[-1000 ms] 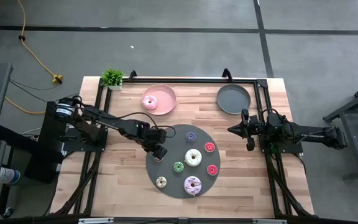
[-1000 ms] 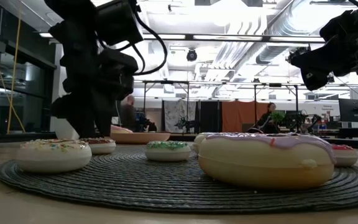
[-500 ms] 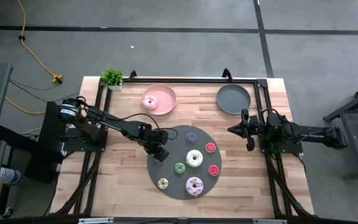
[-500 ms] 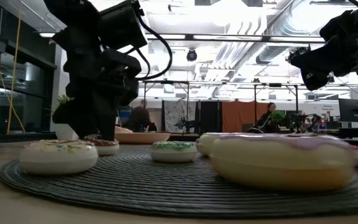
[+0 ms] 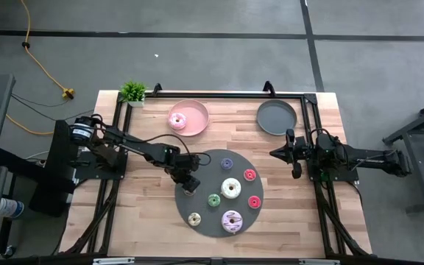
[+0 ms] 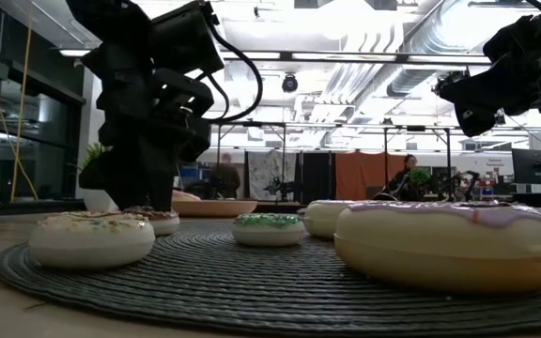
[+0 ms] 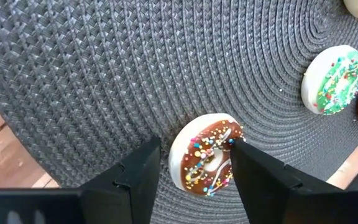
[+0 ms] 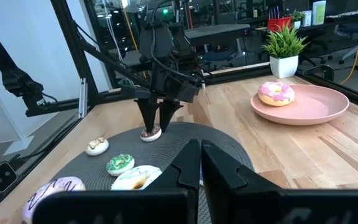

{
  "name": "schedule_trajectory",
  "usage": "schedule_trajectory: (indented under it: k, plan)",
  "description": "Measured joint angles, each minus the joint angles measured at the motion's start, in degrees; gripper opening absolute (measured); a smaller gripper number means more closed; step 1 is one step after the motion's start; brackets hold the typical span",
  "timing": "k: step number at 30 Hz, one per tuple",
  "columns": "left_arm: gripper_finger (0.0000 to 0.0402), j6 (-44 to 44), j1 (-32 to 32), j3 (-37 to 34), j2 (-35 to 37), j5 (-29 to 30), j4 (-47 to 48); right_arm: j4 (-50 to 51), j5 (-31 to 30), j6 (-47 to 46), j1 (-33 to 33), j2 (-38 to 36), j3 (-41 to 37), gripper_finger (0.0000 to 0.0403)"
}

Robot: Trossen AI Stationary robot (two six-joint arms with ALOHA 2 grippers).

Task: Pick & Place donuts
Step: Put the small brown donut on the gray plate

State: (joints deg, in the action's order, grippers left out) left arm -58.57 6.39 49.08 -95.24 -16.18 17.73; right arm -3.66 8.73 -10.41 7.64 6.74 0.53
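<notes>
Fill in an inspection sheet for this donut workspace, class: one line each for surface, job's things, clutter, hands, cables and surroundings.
Surface: wooden table with a dark woven round mat.
Job's things: brown donut on the mat between the left hand's fingers; green donut, white donut and others on the mat; pink donut on the pink plate.
Clutter: empty grey plate; small potted plant.
Hands: left hand open around the brown donut; right hand shut, raised off to the mat's right.
Cables: yellow cord on the floor.
Surroundings: workshop room behind the table.
</notes>
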Motion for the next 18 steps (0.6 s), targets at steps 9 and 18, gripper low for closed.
schedule_trajectory:
  k: [9,18]
  plan:
    - [0.0117,0.0,0.0,0.0,0.0,-1.3,0.0,0.0,0.0,0.0,0.0,0.0,0.0,0.0006]
    - [0.0083,-0.2,0.0,0.0,0.0,-2.7,-0.4,0.0,0.0,0.0,0.0,0.0,0.0,0.0007]
